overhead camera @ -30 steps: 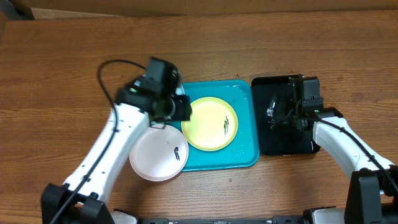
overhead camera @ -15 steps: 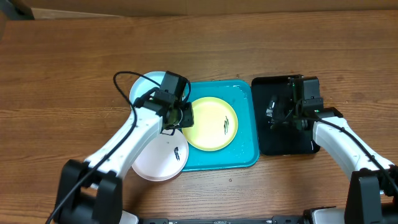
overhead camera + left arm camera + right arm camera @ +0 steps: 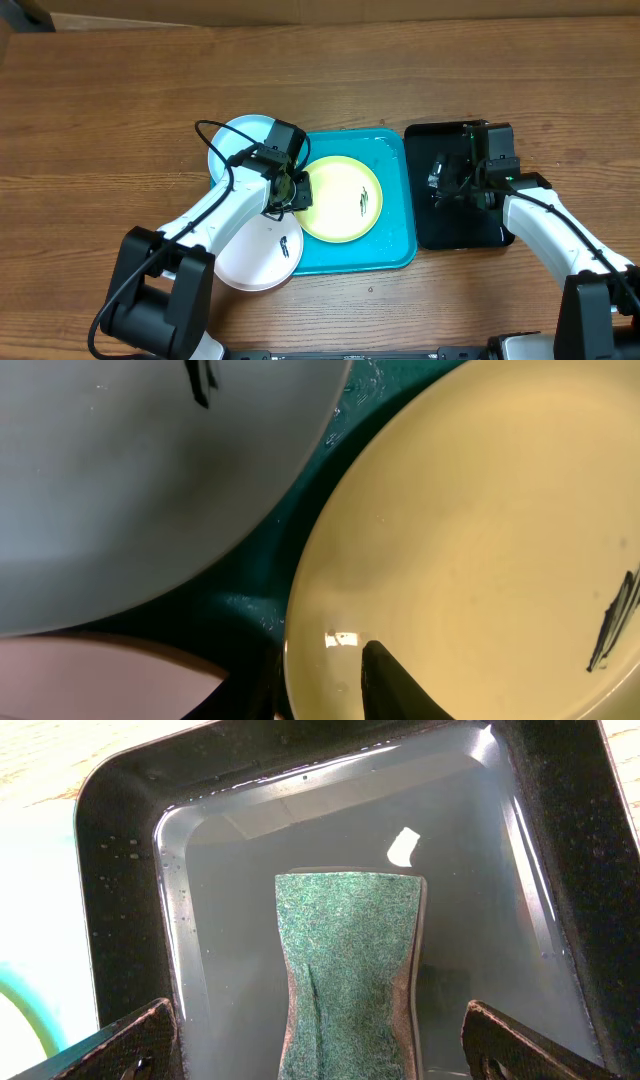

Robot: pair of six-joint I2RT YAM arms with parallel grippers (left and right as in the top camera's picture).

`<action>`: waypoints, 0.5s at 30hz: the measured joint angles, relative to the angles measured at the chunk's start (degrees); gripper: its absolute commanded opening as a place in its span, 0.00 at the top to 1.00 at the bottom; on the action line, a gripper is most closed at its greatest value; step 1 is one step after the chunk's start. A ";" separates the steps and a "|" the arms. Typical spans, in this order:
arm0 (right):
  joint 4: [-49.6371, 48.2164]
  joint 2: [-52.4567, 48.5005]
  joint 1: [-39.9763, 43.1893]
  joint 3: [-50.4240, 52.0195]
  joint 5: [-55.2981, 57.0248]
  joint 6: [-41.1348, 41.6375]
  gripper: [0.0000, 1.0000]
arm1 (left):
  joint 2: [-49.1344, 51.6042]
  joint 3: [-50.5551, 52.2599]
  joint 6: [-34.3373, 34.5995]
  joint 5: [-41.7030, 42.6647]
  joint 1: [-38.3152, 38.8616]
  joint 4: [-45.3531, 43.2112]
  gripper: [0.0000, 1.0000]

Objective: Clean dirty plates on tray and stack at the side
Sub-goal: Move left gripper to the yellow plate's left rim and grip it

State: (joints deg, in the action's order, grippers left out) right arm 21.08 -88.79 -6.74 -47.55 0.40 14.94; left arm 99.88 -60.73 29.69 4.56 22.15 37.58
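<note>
The yellow-green plate [image 3: 345,200] lies on the turquoise tray [image 3: 395,250], with a dark smear at its right. The pale blue plate [image 3: 235,145] overlaps the tray's upper left edge. The white plate [image 3: 250,255] overlaps its lower left edge. My left gripper [image 3: 293,190] is at the yellow-green plate's left rim. In the left wrist view the gripper [image 3: 320,685] has one finger on the yellow-green plate [image 3: 480,540] and one outside the rim, closing on it. My right gripper [image 3: 320,1040] is open, its fingers either side of the dark green sponge [image 3: 350,970].
The glossy black tray [image 3: 430,235] stands right of the turquoise tray and holds water [image 3: 230,920] and the sponge. The left wrist view also shows the pale blue plate [image 3: 130,480] and the white plate [image 3: 90,680]. Bare wooden table lies all around.
My left arm has swung in towards the tray, uncovering the pale blue plate, and its gripper has settled on the yellow-green plate's left rim. The right arm has not moved.
</note>
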 measured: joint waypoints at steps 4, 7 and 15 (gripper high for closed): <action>0.24 0.00 0.00 0.00 0.00 0.02 0.07 | 1.53 0.00 0.00 -0.74 0.00 -1.03 0.72; 0.52 0.00 0.00 0.00 -0.02 0.00 0.07 | 2.60 0.00 0.02 -0.98 0.00 -1.68 0.75; 0.52 0.00 0.00 0.00 -0.02 -0.02 0.07 | 3.02 -0.13 0.07 -0.98 -0.07 -1.49 0.76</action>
State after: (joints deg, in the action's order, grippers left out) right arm 21.61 -88.79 -6.74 -47.55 0.38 14.92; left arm 102.89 -60.86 29.76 3.57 22.09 36.10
